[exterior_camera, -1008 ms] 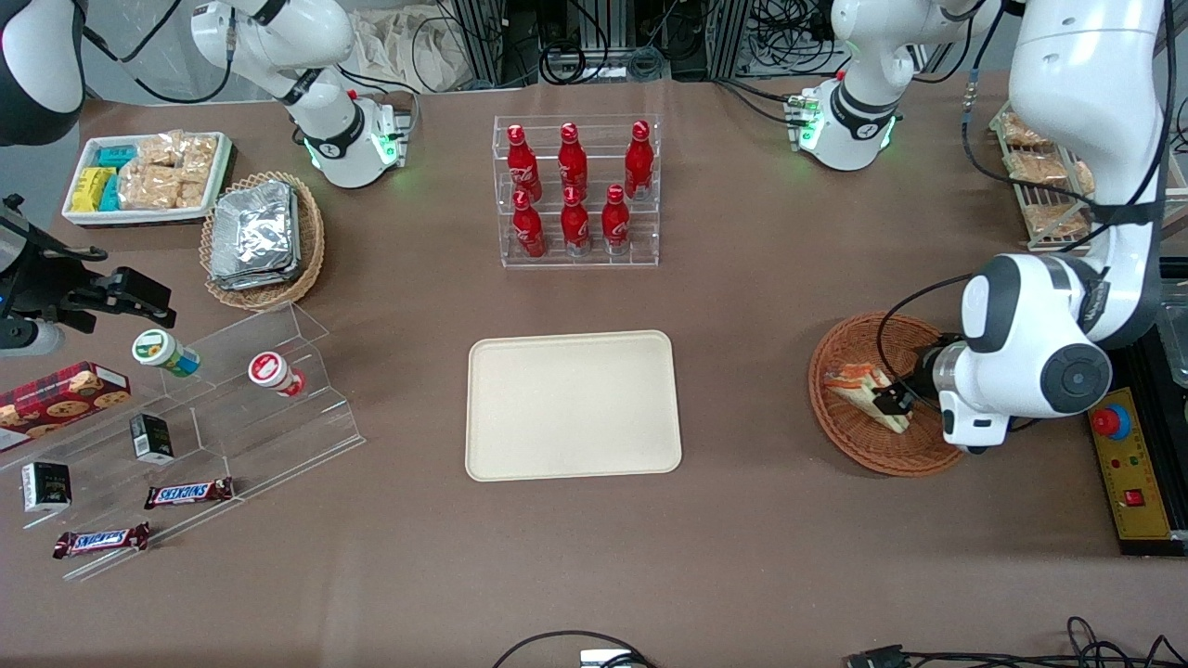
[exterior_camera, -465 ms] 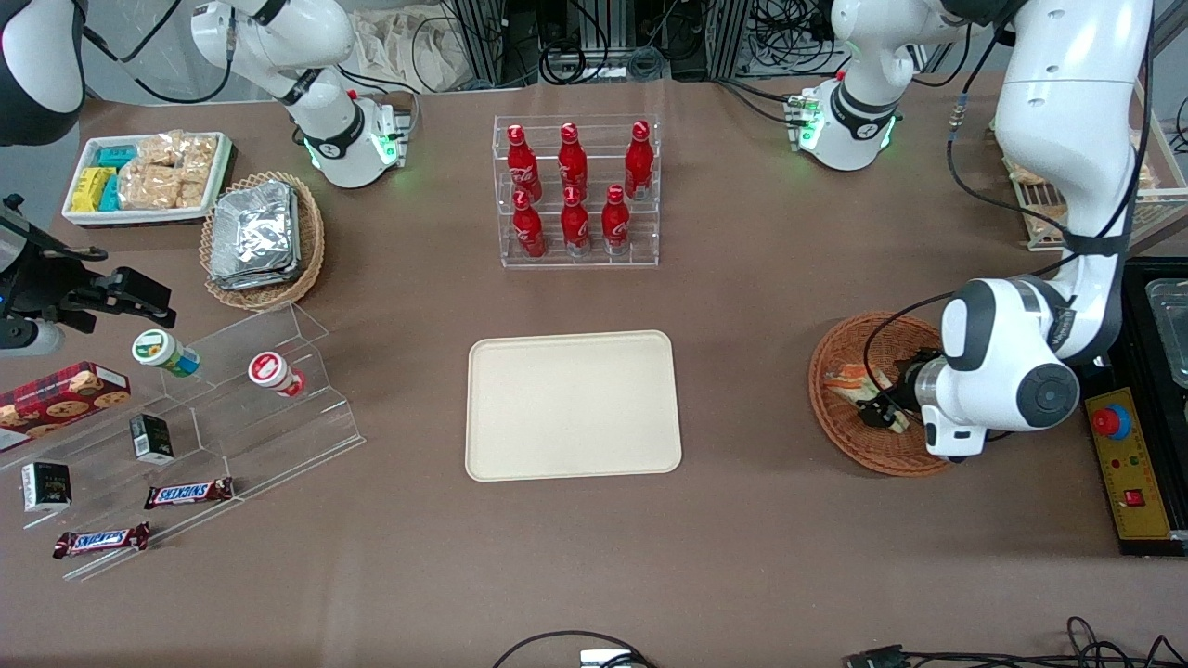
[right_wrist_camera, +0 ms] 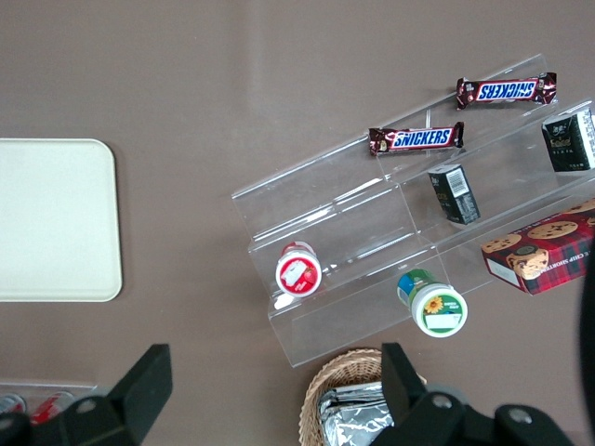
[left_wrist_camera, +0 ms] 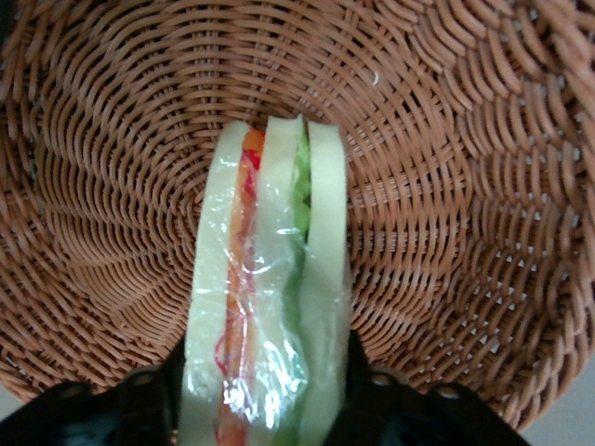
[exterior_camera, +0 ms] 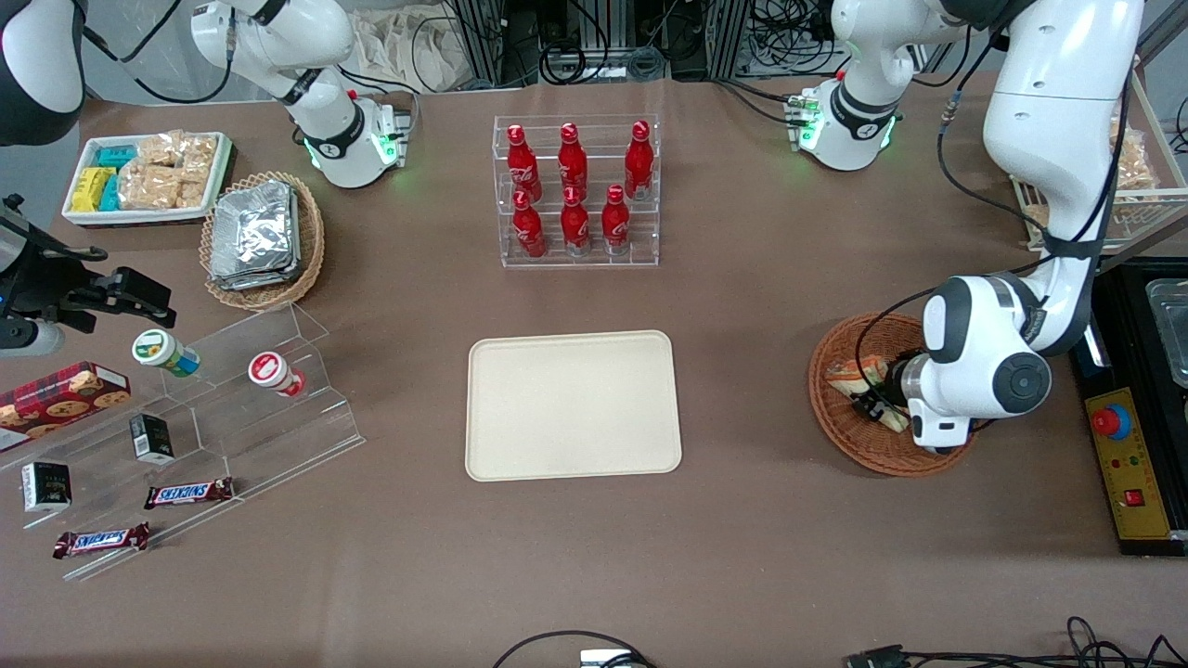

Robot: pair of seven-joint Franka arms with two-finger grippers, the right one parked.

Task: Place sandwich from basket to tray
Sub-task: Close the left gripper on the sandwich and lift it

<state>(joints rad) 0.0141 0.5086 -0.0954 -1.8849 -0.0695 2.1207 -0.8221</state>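
Observation:
The sandwich (exterior_camera: pixel 848 376) (left_wrist_camera: pixel 270 297), a clear-wrapped wedge of white bread with orange and green layers, stands on edge inside the reddish-brown wicker basket (exterior_camera: pixel 858 450) (left_wrist_camera: pixel 102 186) at the working arm's end of the table. My gripper (exterior_camera: pixel 877 408) (left_wrist_camera: pixel 265 395) reaches low into the basket and is closing on the sandwich, one black finger beside each bread face. The cream tray (exterior_camera: pixel 573 405) (right_wrist_camera: pixel 51 218) lies bare at the table's middle, well apart from the basket.
A clear rack of red bottles (exterior_camera: pixel 575 190) stands farther from the camera than the tray. Toward the parked arm's end are a tan basket of foil packs (exterior_camera: pixel 263 238), a white snack bin (exterior_camera: pixel 148 176) and an acrylic stepped shelf (exterior_camera: pixel 213 408). A yellow control box (exterior_camera: pixel 1128 464) sits beside the basket.
The arm's wrist has moved down. The gripper stays in the basket, and the sandwich has stayed in about the same spot.

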